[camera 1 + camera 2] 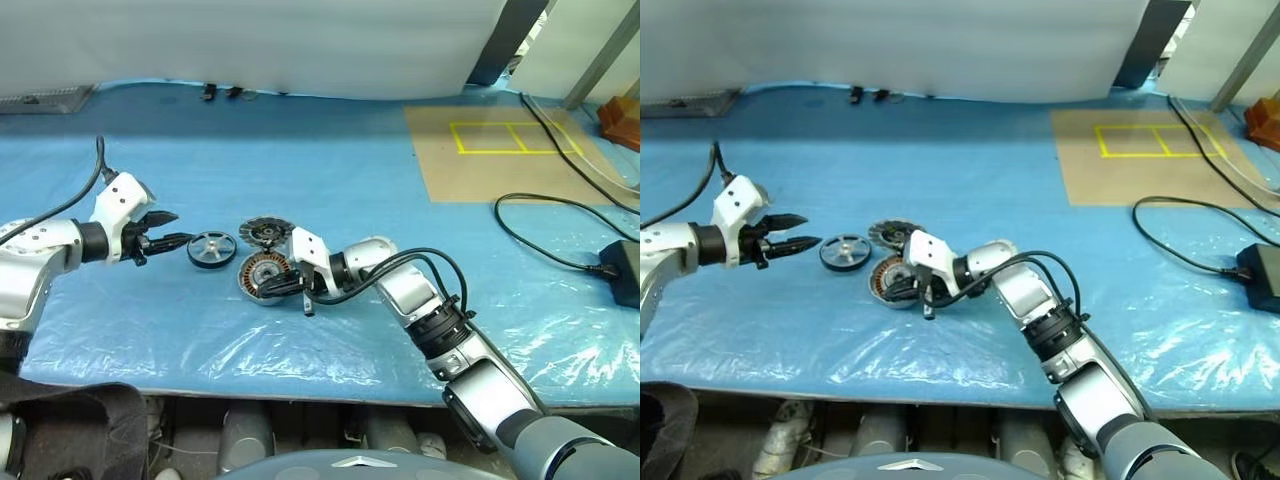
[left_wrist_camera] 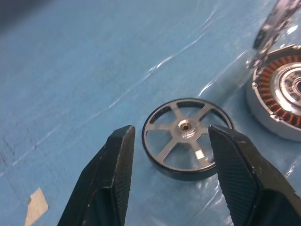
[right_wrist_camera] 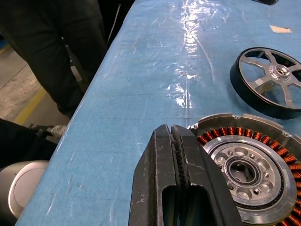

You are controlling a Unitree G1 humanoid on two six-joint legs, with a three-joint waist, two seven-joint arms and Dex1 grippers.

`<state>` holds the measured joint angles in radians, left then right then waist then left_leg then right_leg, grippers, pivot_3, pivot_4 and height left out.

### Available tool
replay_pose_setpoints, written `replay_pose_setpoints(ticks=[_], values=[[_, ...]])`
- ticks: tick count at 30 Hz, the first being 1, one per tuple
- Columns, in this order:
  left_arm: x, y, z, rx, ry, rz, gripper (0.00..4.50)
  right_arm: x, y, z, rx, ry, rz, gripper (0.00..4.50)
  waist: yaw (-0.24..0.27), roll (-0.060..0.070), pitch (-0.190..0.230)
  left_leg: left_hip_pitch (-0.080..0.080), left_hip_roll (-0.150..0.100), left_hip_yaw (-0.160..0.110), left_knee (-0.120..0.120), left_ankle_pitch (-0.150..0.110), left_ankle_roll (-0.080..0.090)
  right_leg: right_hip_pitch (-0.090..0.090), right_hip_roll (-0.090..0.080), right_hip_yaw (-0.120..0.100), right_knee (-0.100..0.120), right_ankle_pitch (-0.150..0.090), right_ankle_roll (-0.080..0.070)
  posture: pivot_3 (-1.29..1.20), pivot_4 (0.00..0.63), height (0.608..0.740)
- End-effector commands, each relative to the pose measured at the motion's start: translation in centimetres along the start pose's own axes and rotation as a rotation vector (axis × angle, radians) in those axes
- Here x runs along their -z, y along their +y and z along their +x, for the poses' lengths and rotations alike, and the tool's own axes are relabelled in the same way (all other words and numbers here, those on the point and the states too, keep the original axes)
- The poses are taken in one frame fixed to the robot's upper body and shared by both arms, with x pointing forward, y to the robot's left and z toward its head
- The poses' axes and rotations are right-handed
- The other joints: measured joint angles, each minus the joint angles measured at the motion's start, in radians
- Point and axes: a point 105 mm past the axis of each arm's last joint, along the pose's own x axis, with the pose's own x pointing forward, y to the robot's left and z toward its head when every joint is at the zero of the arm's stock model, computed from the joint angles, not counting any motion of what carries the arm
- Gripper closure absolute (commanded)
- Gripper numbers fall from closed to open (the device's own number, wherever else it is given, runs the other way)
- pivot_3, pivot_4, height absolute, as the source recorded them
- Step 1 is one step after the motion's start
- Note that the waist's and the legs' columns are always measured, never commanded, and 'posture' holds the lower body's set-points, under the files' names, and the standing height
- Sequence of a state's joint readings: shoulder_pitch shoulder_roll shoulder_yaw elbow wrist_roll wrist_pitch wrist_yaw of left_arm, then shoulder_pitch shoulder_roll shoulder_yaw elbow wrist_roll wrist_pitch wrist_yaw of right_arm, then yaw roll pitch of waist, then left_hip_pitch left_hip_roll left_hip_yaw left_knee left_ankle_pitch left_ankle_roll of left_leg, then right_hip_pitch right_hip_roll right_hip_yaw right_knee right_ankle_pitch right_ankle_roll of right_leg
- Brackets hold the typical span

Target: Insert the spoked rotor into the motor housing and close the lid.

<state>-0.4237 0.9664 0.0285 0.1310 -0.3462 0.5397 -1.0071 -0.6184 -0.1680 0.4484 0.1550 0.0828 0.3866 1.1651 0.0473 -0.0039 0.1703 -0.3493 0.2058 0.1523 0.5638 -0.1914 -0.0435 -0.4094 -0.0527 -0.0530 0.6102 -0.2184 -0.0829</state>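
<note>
The spoked rotor [image 1: 211,248], a black-rimmed wheel with silver spokes, lies flat on the blue table cover. My left gripper [image 1: 185,227] stands open just to its left, pointing at it; in the left wrist view the rotor [image 2: 186,139] lies just beyond the two black fingertips [image 2: 123,146], with nothing between them. The motor housing [image 1: 262,272], with its copper windings, sits to the right of the rotor. The lid [image 1: 264,232], a segmented disc, lies just behind the housing. My right gripper [image 3: 175,136] is shut and empty, its tip at the housing's [image 3: 244,174] near rim.
Black cables [image 1: 560,215] and a black power brick [image 1: 625,270] lie at the right. A brown sheet with yellow tape [image 1: 500,150] covers the far right. The table's front edge [image 1: 300,385] runs close below the parts. A person's dark trouser legs [image 3: 56,52] stand beside the table.
</note>
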Motion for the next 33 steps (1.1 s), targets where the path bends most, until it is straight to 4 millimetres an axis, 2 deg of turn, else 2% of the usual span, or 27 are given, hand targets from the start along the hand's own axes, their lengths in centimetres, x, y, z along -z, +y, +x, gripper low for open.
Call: replay_pose_setpoints(ticks=[1,8,13,18,33], values=[[-0.6,0.0,1.2,0.040,0.001,-0.019,1.90,-1.2,0.1,-0.1,0.012,-0.040,-0.020,4.50,0.001,0.000,0.000,0.000,0.000,0.000,0.000,0.000,0.000,0.000,0.000,0.000,0.000,0.000,0.000,0.00,0.150,0.740],[-0.6,-0.3,2.9,0.090,0.055,0.082,1.90,-1.1,-0.1,-0.3,0.032,-0.039,-0.014,4.50,-0.005,0.000,0.000,-0.001,0.000,-0.001,-0.001,0.000,0.000,0.000,0.000,0.000,-0.001,0.000,0.000,0.00,0.150,0.740],[0.2,0.1,3.5,0.086,0.130,0.208,1.90,-1.2,-0.2,-0.2,0.041,-0.043,-0.021,4.50,-0.003,0.000,0.000,-0.001,0.000,-0.002,-0.001,0.000,0.000,0.000,0.000,0.000,-0.002,0.000,0.000,0.00,0.150,0.740],[0.1,-0.6,4.3,0.123,0.128,0.269,1.90,-1.2,-0.1,-0.1,0.046,-0.049,-0.018,4.50,-0.002,0.000,0.000,-0.002,0.000,-0.002,-0.001,0.000,0.000,0.000,0.000,-0.001,-0.002,0.000,0.000,0.00,0.150,0.740],[1.5,-2.0,3.6,0.221,0.237,0.386,1.90,-1.3,-0.3,0.2,0.057,-0.059,-0.014,4.50,-0.003,0.000,0.000,-0.002,0.000,-0.002,-0.001,0.000,0.000,0.000,0.000,-0.001,-0.002,0.000,0.000,0.00,0.150,0.740]])
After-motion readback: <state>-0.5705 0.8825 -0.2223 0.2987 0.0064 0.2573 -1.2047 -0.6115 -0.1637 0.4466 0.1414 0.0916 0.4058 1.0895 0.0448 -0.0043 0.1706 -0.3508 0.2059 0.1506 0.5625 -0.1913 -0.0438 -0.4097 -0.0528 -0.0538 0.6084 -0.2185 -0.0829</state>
